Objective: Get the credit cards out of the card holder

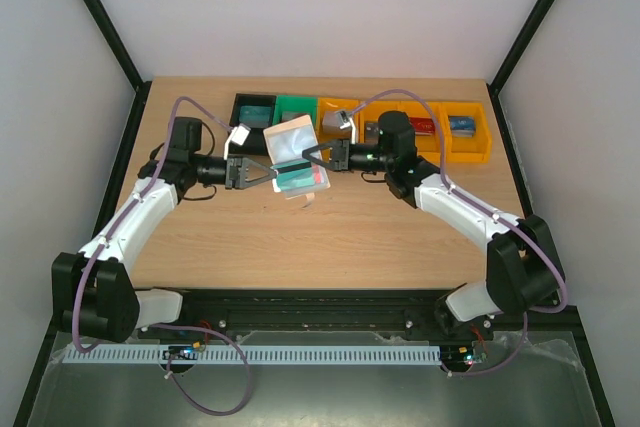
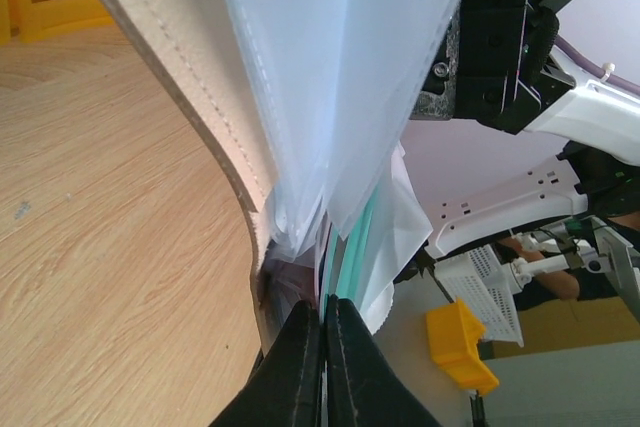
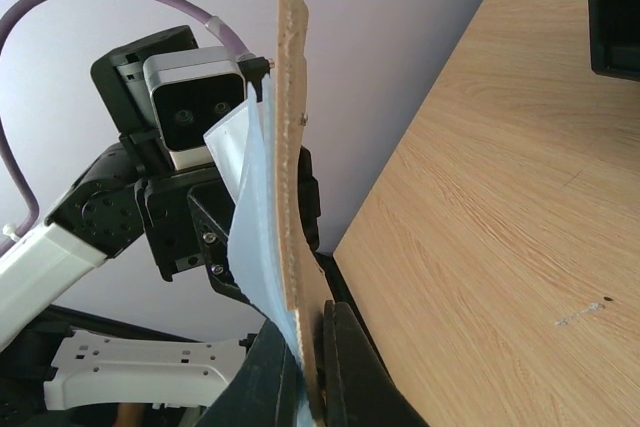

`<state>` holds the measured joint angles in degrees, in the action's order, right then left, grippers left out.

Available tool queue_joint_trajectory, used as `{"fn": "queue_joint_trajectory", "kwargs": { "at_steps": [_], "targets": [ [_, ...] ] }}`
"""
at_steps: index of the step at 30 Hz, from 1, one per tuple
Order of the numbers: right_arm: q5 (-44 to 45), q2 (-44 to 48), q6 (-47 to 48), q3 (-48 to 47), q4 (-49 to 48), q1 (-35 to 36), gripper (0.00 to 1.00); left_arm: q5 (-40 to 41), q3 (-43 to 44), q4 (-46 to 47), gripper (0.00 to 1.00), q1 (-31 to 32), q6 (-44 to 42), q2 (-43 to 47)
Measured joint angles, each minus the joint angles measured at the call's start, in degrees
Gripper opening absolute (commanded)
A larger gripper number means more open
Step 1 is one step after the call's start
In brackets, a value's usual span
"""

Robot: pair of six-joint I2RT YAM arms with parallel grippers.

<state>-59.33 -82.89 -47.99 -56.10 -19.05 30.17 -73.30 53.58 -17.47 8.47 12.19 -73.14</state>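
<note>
left gripper (image 1: 272, 175), right gripper (image 1: 306, 159) pinching card holder (image 1: 291, 137)

- The table (image 1: 330, 237) has a light wooden top, and its left and right edges are dark.
- A row of small plastic bins stands on it along the far edge, at 12 o'clock.
- The black bin (image 1: 253, 107) begins the row near 11 o'clock, and the green bin (image 1: 294, 107) is just beside it.
- The orange bins (image 1: 337, 113) continue toward 2 o'clock, where the end bin (image 1: 468, 133) closes the row.

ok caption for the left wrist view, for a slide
Close-up: left fingers pinched shut on a teal credit card poking from the open card holder
</note>
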Motion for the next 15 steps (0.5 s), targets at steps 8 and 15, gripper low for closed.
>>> {"fn": "queue_joint_trajectory", "kwargs": {
  "at_steps": [8,15],
  "targets": [
    [-0.7,0.5,-0.4,0.0,0.2,-0.2,0.02,-0.5,0.0,0.0,0.02,0.3,-0.5,0.0],
    [-1.1,0.5,-2.4,0.0,-1.7,0.0,0.02,0.2,-0.1,0.0,0.24,0.7,-0.2,0.0]
  ]
}}
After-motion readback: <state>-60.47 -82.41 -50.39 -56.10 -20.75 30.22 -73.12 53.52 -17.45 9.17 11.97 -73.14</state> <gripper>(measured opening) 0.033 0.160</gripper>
